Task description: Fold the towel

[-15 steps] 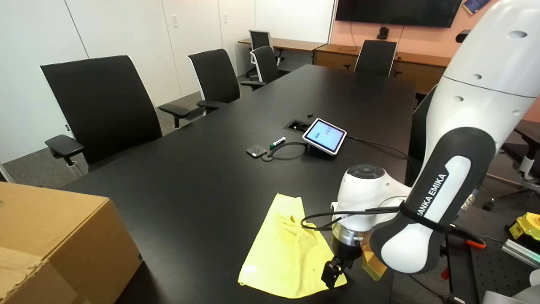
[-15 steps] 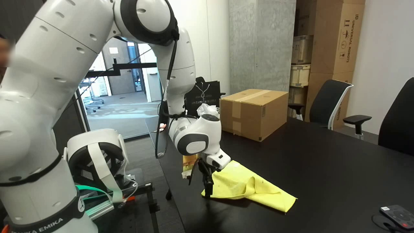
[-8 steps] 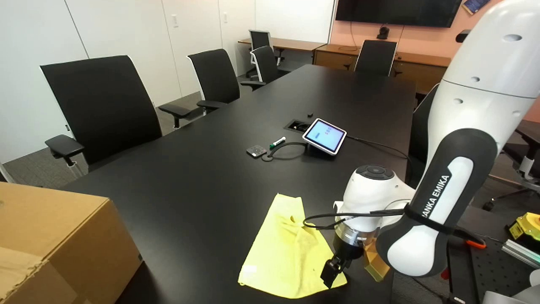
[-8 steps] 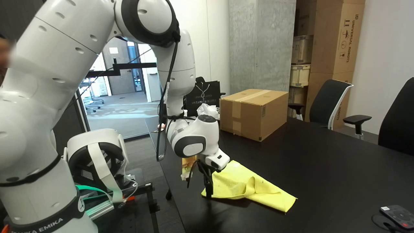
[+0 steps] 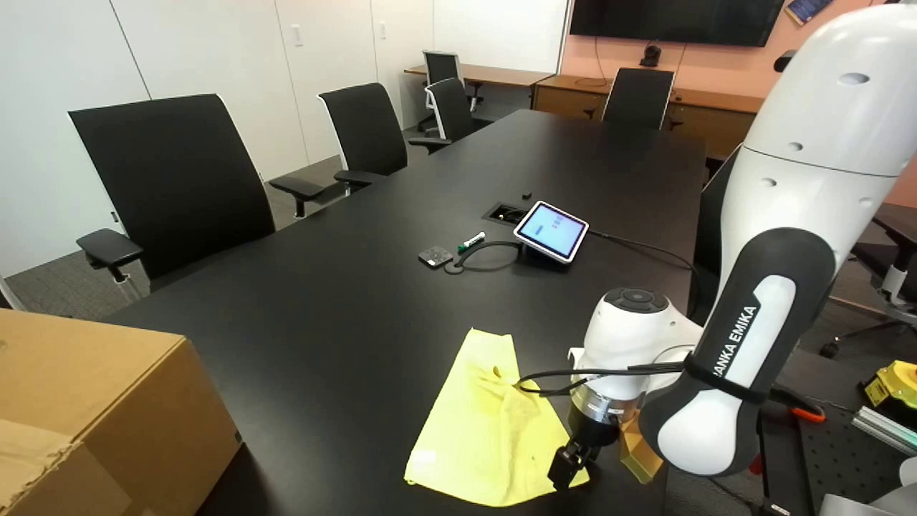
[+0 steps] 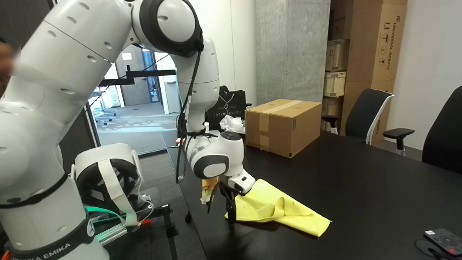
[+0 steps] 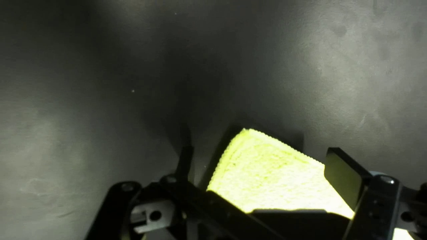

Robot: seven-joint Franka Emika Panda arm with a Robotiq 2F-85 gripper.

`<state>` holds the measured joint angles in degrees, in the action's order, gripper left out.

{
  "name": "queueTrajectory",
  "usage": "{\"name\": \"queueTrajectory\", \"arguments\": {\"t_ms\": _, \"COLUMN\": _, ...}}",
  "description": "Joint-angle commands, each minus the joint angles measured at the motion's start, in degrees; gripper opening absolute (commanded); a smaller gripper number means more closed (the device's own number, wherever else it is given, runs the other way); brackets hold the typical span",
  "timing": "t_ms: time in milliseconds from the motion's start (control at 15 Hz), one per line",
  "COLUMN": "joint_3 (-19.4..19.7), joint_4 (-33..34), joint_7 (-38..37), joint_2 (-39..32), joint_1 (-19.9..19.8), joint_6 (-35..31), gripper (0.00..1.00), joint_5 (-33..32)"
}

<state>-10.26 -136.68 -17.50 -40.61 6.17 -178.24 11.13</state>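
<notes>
One white arm (image 6: pixel 85 39) arches downward, its claw (image 7: pixel 261 151) spread at a corner of the yellow towel (image 5: pixel 469 430)

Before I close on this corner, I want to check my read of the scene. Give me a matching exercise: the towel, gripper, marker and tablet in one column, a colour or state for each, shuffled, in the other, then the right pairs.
Things:
1. towel
2. gripper
3. marker
4. tablet

Colours and states:
A. white, with one green end
B. yellow, lying creased
C. tilted, screen lit
D. jaws apart, yellow showing between them in the wrist view

Right pairs: 1-B, 2-D, 3-A, 4-C.
</notes>
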Motion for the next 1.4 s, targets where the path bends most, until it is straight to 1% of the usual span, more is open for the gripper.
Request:
{"name": "queueTrajectory", "arguments": {"t_ms": 0, "joint_3": -0.4, "joint_4": 0.6, "joint_7": 1.3, "joint_2": -1.1, "joint_1": -0.4, "joint_6": -2.2, "gripper": 1.0, "joint_5": 1.0}}
{"name": "queueTrajectory", "arguments": {"t_ms": 133, "joint_3": -0.5, "joint_4": 1.0, "joint_7": 1.5, "joint_2": -1.7, "joint_1": -0.6, "joint_6": -3.2, "gripper": 1.0, "joint_5": 0.8}}
{"name": "queueTrajectory", "arguments": {"t_ms": 267, "joint_3": 0.4, "joint_4": 1.6, "joint_7": 1.1, "joint_2": -2.3, "joint_1": 0.4, "joint_6": -3.9, "gripper": 1.0, "joint_5": 0.8}}
{"name": "queueTrajectory", "arguments": {"t_ms": 467, "joint_3": 1.0, "joint_4": 2.5, "joint_7": 0.9, "joint_2": -3.2, "joint_1": 0.9, "joint_6": -4.0, "gripper": 1.0, "joint_5": 0.8}}
{"name": "queueTrajectory", "arguments": {"t_ms": 533, "joint_3": 1.1, "joint_4": 2.6, "joint_7": 0.9, "joint_2": -3.2, "joint_1": 1.0, "joint_6": -4.0, "gripper": 0.96, "joint_5": 0.8}}
{"name": "queueTrajectory", "arguments": {"t_ms": 600, "joint_3": 1.1, "joint_4": 2.6, "joint_7": 0.8, "joint_2": -3.1, "joint_1": 1.0, "joint_6": -3.8, "gripper": 0.74, "joint_5": 0.9}}
{"name": "queueTrajectory", "arguments": {"t_ms": 733, "joint_3": 1.3, "joint_4": 1.9, "joint_7": 0.2, "joint_2": -1.7, "joint_1": 1.4, "joint_6": -2.6, "gripper": 0.7, "joint_5": 1.2}}
{"name": "queueTrajectory", "arguments": {"t_ms": 1000, "joint_3": 1.8, "joint_4": 0.8, "joint_7": 0.1, "joint_2": 0.4, "joint_1": 2.0, "joint_6": -1.2, "gripper": 0.38, "joint_5": 1.2}}
{"name": "queueTrajectory", "arguments": {"t_ms": 1200, "joint_3": 2.2, "joint_4": -0.3, "joint_7": -0.1, "joint_2": 2.9, "joint_1": 3.1, "joint_6": 0.6, "gripper": 0.16, "joint_5": 1.1}}
{"name": "queueTrajectory", "arguments": {"t_ms": 1267, "joint_3": 2.3, "joint_4": -0.4, "joint_7": -0.1, "joint_2": 3.7, "joint_1": 3.3, "joint_6": 1.9, "gripper": 0.1, "joint_5": 1.0}}
{"name": "queueTrajectory", "arguments": {"t_ms": 1333, "joint_3": 2.0, "joint_4": -0.5, "joint_7": 0.2, "joint_2": 4.4, "joint_1": 3.3, "joint_6": 3.0, "gripper": 0.08, "joint_5": 0.9}}
